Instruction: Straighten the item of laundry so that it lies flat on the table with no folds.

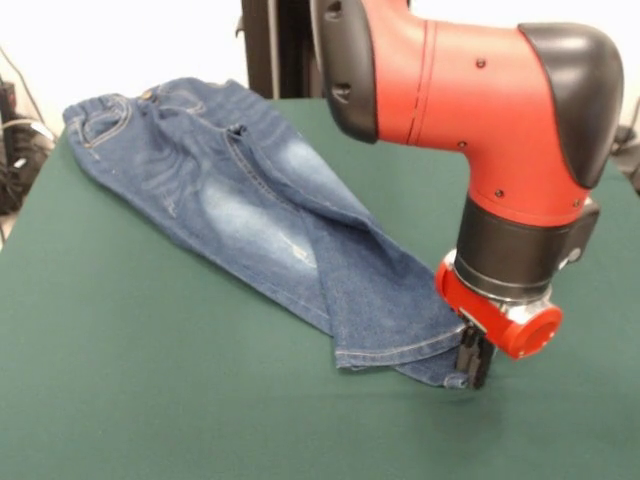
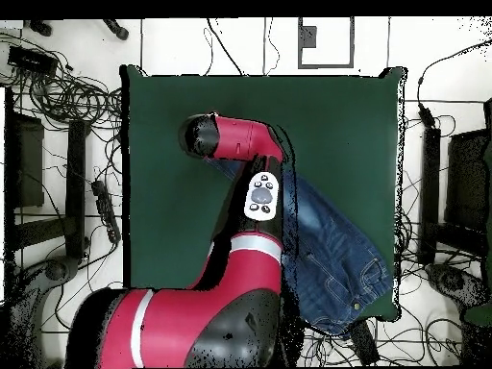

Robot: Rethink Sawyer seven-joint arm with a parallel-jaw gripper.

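Observation:
The blue denim jeans [image 1: 250, 200] lie diagonally on the dark green table [image 1: 150, 380], waistband at the far left corner, hems toward the near right. The two legs overlap, one lying across the other, with a fold along the middle. My gripper [image 1: 474, 360] hangs from the red wrist at the hem of the lower leg, touching the table, and its black fingers look shut on that hem. In the overhead view the jeans [image 2: 332, 250] run to the table's [image 2: 336, 115] right bottom corner, and the arm hides the gripper and the hems.
The red arm [image 2: 252, 202] reaches across the table's middle. The black pedestal [image 1: 270, 45] stands behind the far edge. Cables and black equipment [image 2: 67, 125] lie on the floor round the table. The waistband reaches the table's corner near the base.

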